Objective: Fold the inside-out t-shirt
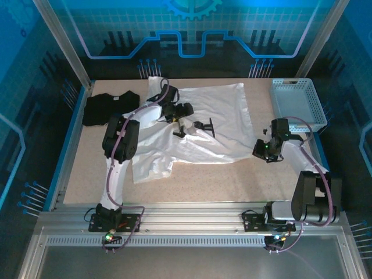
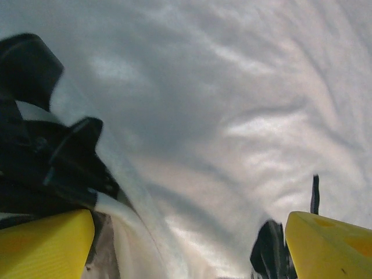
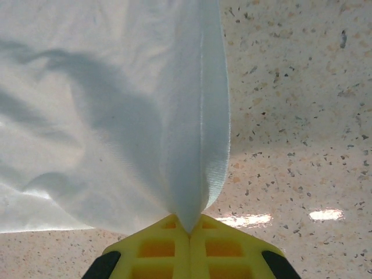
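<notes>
Both arms are in play: the right pincer (image 3: 189, 225) is pressed together on the hem of the white t-shirt (image 1: 224, 113), which lies spread across the middle of the surface (image 1: 203, 180). The left pincer (image 2: 186, 247) hangs spread just over the cloth. Best bet: left nips a matching edge, then both lift evenly, keeping the fabric taut.

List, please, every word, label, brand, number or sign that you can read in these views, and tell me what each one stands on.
None: no word, number or brand can be read in any view.
The inside-out t-shirt shows only plain white fabric.
The black t-shirt and the blue basket carry no visible lettering.
The gear emblem on the back panel is a graphic, not text.
</notes>
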Tool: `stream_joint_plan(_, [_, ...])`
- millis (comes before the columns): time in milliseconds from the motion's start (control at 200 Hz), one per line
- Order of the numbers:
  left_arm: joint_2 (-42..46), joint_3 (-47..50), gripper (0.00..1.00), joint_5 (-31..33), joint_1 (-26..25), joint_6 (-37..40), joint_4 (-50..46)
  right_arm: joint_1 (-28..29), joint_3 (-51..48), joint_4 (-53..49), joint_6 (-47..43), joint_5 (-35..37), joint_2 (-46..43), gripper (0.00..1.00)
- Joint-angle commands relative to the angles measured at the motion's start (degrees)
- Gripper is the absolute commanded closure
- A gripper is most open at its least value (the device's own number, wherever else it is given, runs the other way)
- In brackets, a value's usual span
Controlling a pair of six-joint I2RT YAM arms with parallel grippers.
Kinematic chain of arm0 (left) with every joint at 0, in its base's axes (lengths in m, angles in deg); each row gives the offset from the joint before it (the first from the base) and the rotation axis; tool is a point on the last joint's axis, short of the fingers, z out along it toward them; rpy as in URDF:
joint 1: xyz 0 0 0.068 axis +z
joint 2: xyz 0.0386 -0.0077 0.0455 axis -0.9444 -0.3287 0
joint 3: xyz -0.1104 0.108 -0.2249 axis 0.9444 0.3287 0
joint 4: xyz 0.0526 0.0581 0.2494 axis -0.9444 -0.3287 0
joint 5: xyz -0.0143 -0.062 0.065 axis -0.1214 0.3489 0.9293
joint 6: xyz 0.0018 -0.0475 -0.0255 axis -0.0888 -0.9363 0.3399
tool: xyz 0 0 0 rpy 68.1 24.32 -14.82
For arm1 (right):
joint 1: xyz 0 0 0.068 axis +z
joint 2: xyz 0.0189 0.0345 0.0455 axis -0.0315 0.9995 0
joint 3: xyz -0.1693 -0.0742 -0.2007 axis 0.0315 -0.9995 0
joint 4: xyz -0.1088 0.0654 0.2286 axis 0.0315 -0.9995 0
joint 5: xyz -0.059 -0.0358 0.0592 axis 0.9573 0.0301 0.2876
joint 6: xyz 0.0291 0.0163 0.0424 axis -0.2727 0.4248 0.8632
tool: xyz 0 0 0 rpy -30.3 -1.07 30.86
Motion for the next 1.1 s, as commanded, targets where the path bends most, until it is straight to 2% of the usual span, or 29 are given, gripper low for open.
stream_joint_plan(0, [7.3, 0.5, 0.13, 1.7, 0.8, 4.6, -4.9, -0.2, -0.1, -0.1, 0.7, -0.4, -1.9, 0.96])
stream_joint_plan(130, [23.0, 16.6, 0.12, 2.8, 0.8, 4.1, 0.5, 0.7, -0.1, -0.2, 0.0, -0.5, -1.9, 0.96])
stream_joint_plan(250, [39.8, 35.1, 0.12, 10.0, 0.9, 2.6, 0.9, 1.6, -0.1, -0.3, -0.3, -0.8, -2.1, 0.95])
stream_joint_plan(400, [57.0, 52.5, 0.16, 20.2, 1.6, -1.3, -8.8, 3.9, 0.1, -0.4, -0.5, -0.5, -2.2, 0.95])
stream_joint_plan(505, [65.0, 59.9, 0.22, 22.8, 1.6, -4.8, -14.8, 4.9, 0.2, -0.2, -0.5, -0.7, -2.1, 0.95])
stream_joint_plan(630, [66.7, 63.4, 0.25, 23.3, 1.6, -8.3, -18.9, 5.4, 0.2, -0.1, -0.9, -1.1, -2.1, 0.95])
stream_joint_plan(820, [65.5, 66.4, 0.28, 22.8, 1.6, -9.8, -19.5, 5.5, -0.6, 0.6, -1.0, -1.7, -2.5, 0.95])
stream_joint_plan(1090, [61.9, 68.4, 0.46, 19.5, 1.8, -10.3, -18.8, 5.4, -0.7, 0.6, -1.4, -2.2, -2.4, 0.95])
